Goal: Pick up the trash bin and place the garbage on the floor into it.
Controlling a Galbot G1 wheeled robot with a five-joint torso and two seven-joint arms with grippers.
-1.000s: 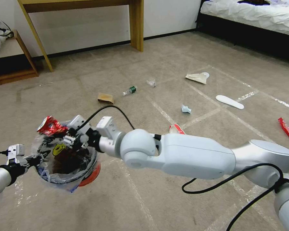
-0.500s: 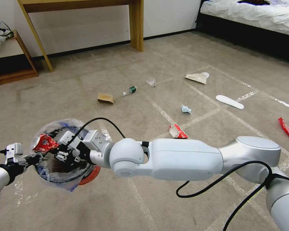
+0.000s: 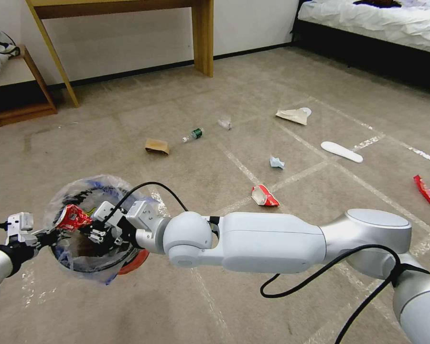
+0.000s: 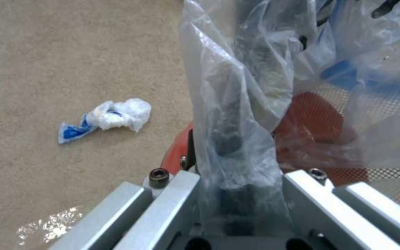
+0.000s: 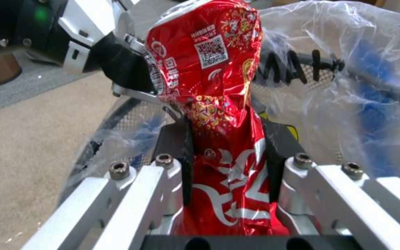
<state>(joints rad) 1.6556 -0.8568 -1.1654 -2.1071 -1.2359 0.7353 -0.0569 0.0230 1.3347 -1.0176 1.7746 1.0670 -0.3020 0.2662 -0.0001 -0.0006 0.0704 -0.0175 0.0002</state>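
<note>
Litter is lying scattered over the floor while both arms are working at the trash bin, which is hanging clear of the carpet at the robot's lower left. Its clear liner is billowing up around the rim. The left gripper is clamping the bin's near edge, its jaws closed on the rim through the bag; in the left wrist view the plastic is bunching between the fingers with the dark mesh wall just behind. The right gripper is reaching across over the bin's mouth, its pads pressing together on a crushed red drink can that is standing up between them, touching the liner's inside. Farther out on the floor are lying a tan paper bag, a small bottle with a green label, a blue-white scrap, a red wrapper and another red one near the right edge. A crumpled blue-and-white wrapper is lying on the carpet just beside the bin.
</note>
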